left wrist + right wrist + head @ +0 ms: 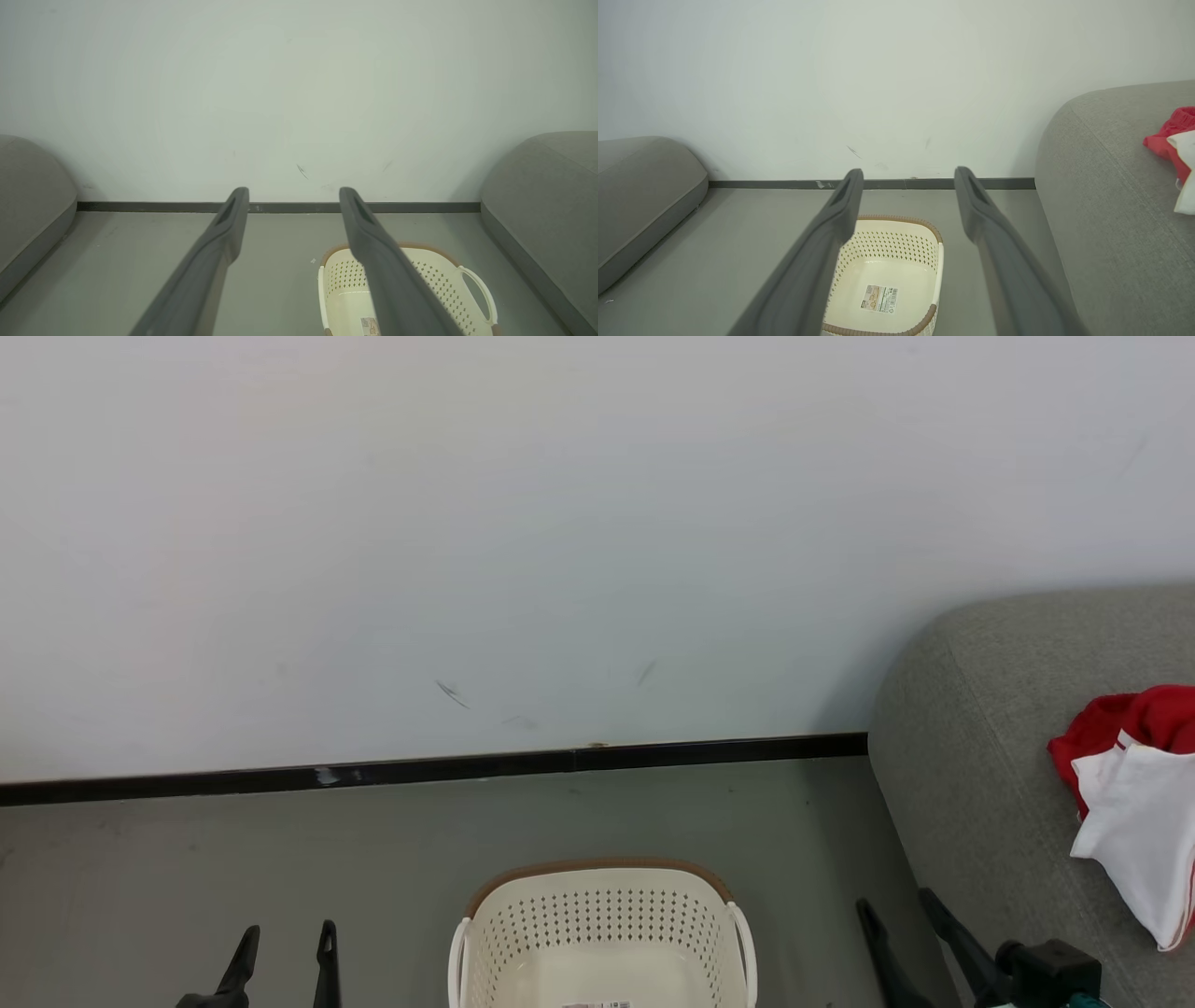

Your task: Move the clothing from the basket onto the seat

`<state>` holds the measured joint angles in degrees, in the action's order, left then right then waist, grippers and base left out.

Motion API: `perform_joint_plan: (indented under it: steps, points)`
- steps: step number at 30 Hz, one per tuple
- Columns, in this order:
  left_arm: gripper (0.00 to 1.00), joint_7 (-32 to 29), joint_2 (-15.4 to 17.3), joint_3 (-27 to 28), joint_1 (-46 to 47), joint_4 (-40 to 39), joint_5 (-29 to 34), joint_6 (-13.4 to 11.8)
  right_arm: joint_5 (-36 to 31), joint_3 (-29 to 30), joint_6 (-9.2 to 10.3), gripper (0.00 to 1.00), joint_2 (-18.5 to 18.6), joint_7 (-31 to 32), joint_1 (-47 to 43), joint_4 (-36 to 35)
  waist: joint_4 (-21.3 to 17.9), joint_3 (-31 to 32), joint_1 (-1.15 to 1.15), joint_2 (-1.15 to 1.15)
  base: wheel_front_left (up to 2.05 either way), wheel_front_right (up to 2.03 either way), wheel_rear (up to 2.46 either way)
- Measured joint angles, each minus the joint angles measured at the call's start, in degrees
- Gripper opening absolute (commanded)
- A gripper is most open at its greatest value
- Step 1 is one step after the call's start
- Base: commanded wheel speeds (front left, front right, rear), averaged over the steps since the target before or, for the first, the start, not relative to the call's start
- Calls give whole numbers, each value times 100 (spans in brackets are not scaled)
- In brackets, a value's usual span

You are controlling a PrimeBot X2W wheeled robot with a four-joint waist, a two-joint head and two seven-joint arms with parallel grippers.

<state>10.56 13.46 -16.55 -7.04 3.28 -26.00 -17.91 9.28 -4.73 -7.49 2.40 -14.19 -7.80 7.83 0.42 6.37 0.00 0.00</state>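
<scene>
A plain white wall [560,523] closes the scene, meeting a grey floor [280,859] along one dark skirting strip [467,768], and we see a few faint scuff marks on the wall just above that strip. We count one basket [597,919], cream with a brown rim and two side handles. It stands on the floor near the wall, and its pale bottom carries one barcode label [880,298]. We count one heap of clothing [1134,784], red cloth with white cloth draped over its front. How many garments make it up we cannot tell. The heap lies on the seat [980,728], the grey sofa at the robot's right, well back from the seat's rounded edge. A second grey upholstered piece [644,186] sits on the floor at the left, so there are two such pieces, with the basket between them. We count two grippers, each with two dark fingers. The left gripper [288,933] has its jaws spread wide and holds nothing. The right gripper [894,901] is likewise wide apart and free of any load. In the head view the basket stands between the two grippers, touching neither. The clothing lies to the right of the right gripper, well apart from it, with the seat's rounded edge and a stretch of grey fabric between them.
</scene>
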Motion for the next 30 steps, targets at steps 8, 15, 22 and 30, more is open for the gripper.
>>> perform_joint_plan:
  steps: [8, 15, 22, 30]
  points:
    - [100, -49, 16, -31, 82, 19, 42, 25, 0, -3, 0, 100, -4, 5, -22, -60, -4, -35, 0, 0, 0, 0, 0]
    - [100, -90, 36, -71, 88, 43, 58, 25, 20, -25, 0, 100, -4, 7, -35, -147, -7, -79, 0, 0, 0, 0, 0]
    - [0, -90, 53, -96, 183, 113, 96, 25, 78, -43, -1, 0, -13, 7, -105, -125, -2, -112, 0, 0, 0, 0, 0]
    - [0, -146, -127, -115, -2, 268, -85, 51, 258, -130, -1, 0, -42, 7, -292, 22, -7, -122, 0, 0, 0, 0, 0]
